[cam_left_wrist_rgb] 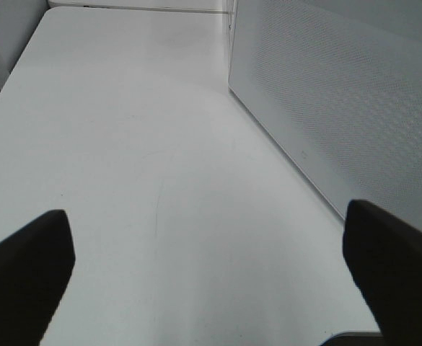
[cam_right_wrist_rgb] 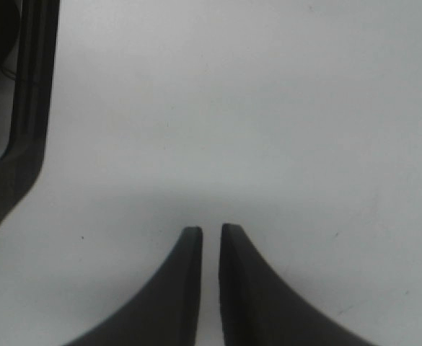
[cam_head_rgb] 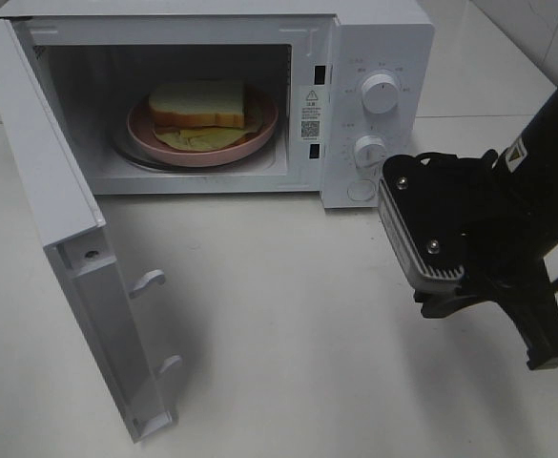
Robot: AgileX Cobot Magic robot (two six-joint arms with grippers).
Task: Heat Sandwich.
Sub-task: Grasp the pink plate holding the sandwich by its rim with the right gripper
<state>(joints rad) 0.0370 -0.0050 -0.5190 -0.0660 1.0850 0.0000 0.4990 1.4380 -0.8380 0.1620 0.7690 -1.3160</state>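
The sandwich (cam_head_rgb: 197, 103) lies on a round pink plate (cam_head_rgb: 202, 151) inside the white microwave (cam_head_rgb: 374, 57), whose door (cam_head_rgb: 59, 219) hangs wide open to the left. My right gripper (cam_head_rgb: 546, 343) hovers over the table in front of the microwave's control panel, well right of the opening. Its fingers are almost together, with only a thin slit and nothing between them (cam_right_wrist_rgb: 211, 229). My left gripper (cam_left_wrist_rgb: 207, 213) is open wide and empty above bare table beside the microwave's open door; it does not show in the exterior high view.
Two knobs (cam_head_rgb: 381, 93) sit on the microwave's right panel. The open door reaches far forward on the left, close to the table's front. A dark bar (cam_right_wrist_rgb: 30, 108) shows at the edge of the right wrist view.
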